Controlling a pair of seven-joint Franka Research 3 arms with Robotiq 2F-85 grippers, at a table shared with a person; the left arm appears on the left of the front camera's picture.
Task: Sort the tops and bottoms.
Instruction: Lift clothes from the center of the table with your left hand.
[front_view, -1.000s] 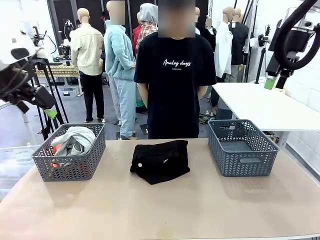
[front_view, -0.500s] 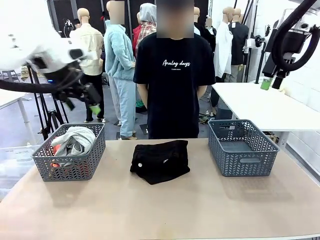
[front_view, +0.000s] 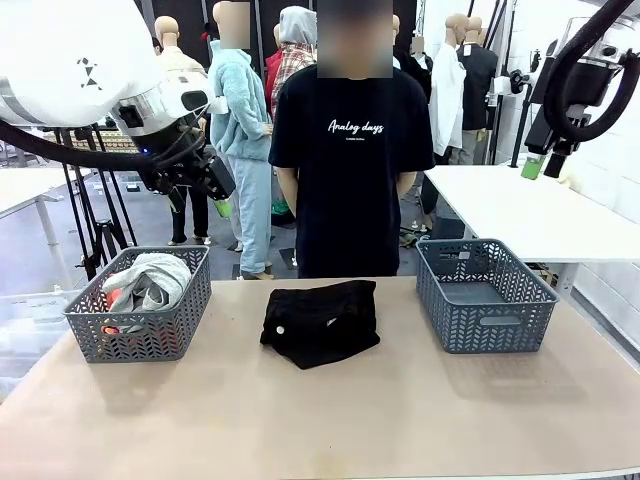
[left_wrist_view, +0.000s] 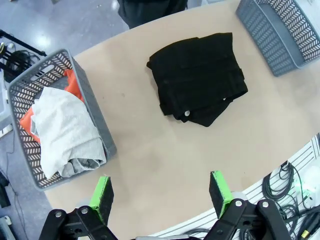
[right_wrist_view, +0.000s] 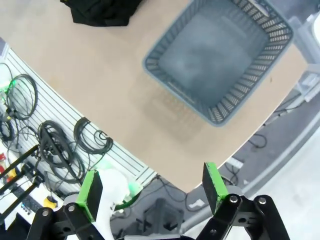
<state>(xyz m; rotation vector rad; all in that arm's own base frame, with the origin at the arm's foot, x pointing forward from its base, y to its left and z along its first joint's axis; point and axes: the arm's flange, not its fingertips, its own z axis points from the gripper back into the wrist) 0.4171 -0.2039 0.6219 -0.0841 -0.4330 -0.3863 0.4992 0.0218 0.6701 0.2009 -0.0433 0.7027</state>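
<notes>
Left gripper (left_wrist_view: 161, 192) has swung in, wide and empty, high above the black bottoms (left_wrist_view: 197, 77) ahead of its fingers. We probably grab those next.

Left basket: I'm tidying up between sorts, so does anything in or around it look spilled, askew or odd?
Nothing spilled or damaged. The grey top lies crumpled over the orange top inside the left basket, heaped about rim-high. The black bottoms sit loosely folded on the table, not yet sorted.
</notes>
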